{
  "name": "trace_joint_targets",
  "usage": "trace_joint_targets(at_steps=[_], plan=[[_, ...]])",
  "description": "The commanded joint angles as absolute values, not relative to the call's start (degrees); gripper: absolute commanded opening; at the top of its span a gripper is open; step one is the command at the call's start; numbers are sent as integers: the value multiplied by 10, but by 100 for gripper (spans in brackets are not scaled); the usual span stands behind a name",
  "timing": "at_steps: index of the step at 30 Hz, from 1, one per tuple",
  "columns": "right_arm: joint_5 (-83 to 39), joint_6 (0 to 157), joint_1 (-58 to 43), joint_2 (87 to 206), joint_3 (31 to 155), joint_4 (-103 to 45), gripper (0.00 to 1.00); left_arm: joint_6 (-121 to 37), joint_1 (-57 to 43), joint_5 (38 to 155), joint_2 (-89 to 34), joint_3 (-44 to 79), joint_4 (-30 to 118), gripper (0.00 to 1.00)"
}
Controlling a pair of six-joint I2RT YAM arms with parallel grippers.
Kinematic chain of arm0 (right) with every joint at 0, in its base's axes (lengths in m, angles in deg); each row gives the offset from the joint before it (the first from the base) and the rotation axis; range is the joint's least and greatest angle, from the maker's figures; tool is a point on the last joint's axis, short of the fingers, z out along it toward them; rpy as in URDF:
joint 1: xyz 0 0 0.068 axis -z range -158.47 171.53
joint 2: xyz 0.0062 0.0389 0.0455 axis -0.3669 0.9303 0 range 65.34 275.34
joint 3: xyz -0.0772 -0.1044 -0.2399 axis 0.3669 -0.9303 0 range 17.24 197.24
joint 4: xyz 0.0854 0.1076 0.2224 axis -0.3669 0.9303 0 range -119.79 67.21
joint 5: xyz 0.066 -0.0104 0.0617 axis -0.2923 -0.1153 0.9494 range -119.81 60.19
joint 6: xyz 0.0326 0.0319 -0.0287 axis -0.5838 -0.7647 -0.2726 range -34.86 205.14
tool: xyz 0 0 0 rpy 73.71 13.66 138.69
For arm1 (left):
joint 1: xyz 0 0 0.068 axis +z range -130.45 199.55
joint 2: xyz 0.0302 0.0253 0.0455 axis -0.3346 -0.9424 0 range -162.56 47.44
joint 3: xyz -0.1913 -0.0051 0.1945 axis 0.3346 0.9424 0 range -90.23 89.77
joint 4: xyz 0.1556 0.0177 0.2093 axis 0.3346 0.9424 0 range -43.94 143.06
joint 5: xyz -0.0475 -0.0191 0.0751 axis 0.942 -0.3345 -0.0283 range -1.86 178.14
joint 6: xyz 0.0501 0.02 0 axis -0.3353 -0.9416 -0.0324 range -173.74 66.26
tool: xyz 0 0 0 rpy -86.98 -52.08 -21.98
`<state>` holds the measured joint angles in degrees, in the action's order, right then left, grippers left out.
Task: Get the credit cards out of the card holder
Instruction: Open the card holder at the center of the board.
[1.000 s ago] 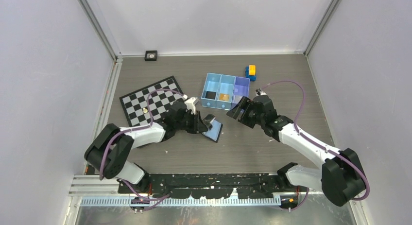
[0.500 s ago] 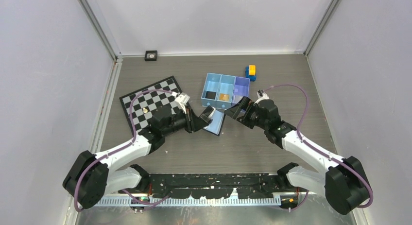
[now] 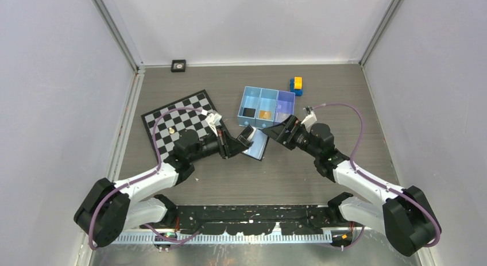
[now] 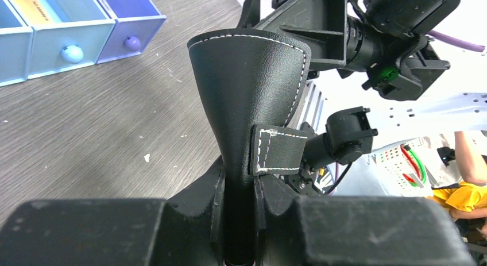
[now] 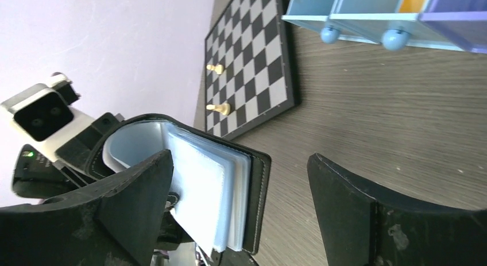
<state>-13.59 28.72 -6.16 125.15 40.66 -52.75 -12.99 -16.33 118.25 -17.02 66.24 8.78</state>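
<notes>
Centre of the top view, just below the light-blue tray (image 3: 242,105): card holder (image 3: 256,144) sits between the two grippers.

Left gripper (image 3: 240,142): fingers pressed together on the black leather, pinching one flap near the fold. Left wrist view shows that flap rising out of the clamp, snap tab (image 4: 275,151) on its right side. Holder looks lifted off the table (image 3: 287,174) and tilted, but I can't rule out contact from above.

Right gripper (image 5: 240,160): fingers spread wide, gripping nothing.

Key relation: the holder's open side faces the right gripper. In the right wrist view the pale sleeve stack (image 5: 209,200) fans out at lower centre-left. It is close to the left-hand finger (image 5: 135,203) and well apart from the right-hand finger (image 5: 379,220). Sleeve edges run roughly top to bottom of that frame, so closing would likely pinch across the stack's thickness. The stack is off-centre in the gap.

Right arm is the free one and has the sleeves in front of it. Left is busy as the clamp. My read: right needs to shift toward the frame's left to centre the stack before going in.

Cards: what looks like a gold-orange credit card (image 3: 264,114) lies in the tray's middle compartment. Can't tell whether any card is in the sleeves; they all read pale.
</notes>
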Motion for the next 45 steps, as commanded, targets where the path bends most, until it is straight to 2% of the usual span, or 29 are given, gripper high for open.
trace_joint_targets(at_steps=[1,7,11,16,19,24,33,43,45], plan=[[-103,268,-61,1262,404,-613,91,-117,-163,1205,-147,673,1,18],[-82,254,-61,1287,406,-640,89,-104,-162,1216,-149,686,-48,19],[-53,245,-61,1313,416,-653,81,-97,-162,1229,-155,687,-66,19],[-23,227,-60,1345,419,-689,76,-96,-163,1206,-154,694,-68,19],[-11,219,-61,1346,416,-712,77,-101,-162,1168,-142,702,-46,19],[0,216,-62,1333,410,-733,84,-106,-162,1141,-114,712,-28,19],[21,203,-66,1344,409,-765,86,-98,-162,1123,-75,733,-60,19],[70,166,-88,1389,419,-862,70,-75,-163,1136,-98,735,-103,19],[73,163,-89,1388,419,-869,65,-72,-163,1136,-105,733,-104,18]])
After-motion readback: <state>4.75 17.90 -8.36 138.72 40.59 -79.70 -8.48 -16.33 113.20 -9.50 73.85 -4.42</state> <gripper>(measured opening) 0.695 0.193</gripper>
